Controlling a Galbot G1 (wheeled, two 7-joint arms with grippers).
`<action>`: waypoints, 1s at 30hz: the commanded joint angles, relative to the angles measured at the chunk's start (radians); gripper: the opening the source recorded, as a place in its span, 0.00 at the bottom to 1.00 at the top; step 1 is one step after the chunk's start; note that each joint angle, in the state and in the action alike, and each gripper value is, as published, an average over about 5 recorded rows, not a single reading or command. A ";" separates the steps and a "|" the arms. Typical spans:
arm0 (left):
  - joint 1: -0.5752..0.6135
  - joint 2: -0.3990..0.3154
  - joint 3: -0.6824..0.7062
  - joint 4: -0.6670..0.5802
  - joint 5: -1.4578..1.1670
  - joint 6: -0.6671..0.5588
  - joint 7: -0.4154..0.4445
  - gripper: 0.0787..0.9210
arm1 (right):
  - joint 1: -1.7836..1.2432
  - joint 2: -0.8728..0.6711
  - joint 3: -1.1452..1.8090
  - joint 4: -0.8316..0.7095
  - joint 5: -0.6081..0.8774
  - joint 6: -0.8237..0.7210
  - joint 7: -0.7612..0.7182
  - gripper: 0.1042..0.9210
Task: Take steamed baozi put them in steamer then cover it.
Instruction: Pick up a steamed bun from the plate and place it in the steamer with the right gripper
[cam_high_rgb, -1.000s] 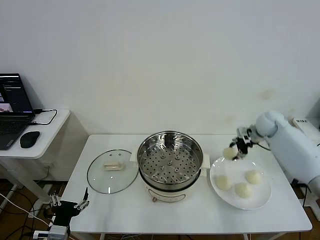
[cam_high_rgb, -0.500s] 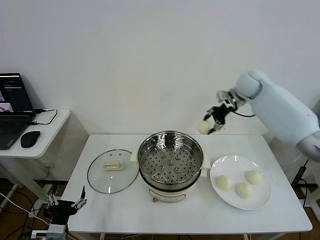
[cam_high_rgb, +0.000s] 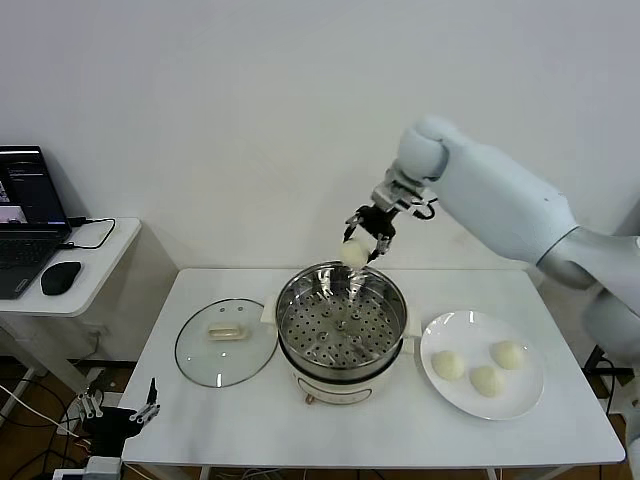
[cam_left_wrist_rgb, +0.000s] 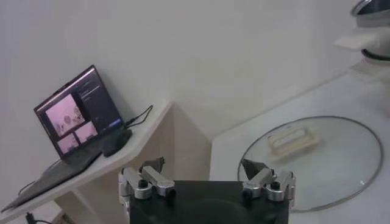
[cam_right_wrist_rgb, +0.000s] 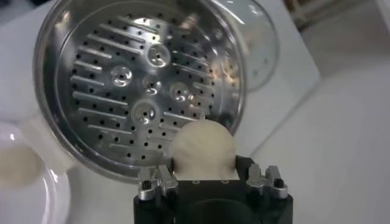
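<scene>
Head view shows the right gripper (cam_high_rgb: 362, 243) with its fingers clamped on one bun (cam_high_rgb: 353, 254), hanging above the steamer's (cam_high_rgb: 341, 325) far rim; the empty tray lies just below and nearer the robot. Left gripper (cam_high_rgb: 118, 411), fingers apart, waits beside the surface (cam_high_rgb: 230, 425).

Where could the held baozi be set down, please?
The steamer tray is wholly bare beneath the right gripper holding the baozi. The plate holds three buns; the cover fills the table's left.
</scene>
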 joint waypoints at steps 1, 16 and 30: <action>0.005 -0.007 -0.003 0.009 0.019 -0.001 -0.009 0.88 | -0.054 0.058 -0.060 0.135 -0.287 0.158 0.077 0.63; 0.001 -0.008 0.006 0.032 0.021 -0.005 -0.006 0.88 | -0.148 0.121 -0.009 -0.022 -0.348 0.156 0.104 0.63; -0.011 -0.013 0.014 0.056 0.022 -0.003 0.000 0.88 | -0.182 0.145 0.014 -0.105 -0.373 0.156 0.129 0.63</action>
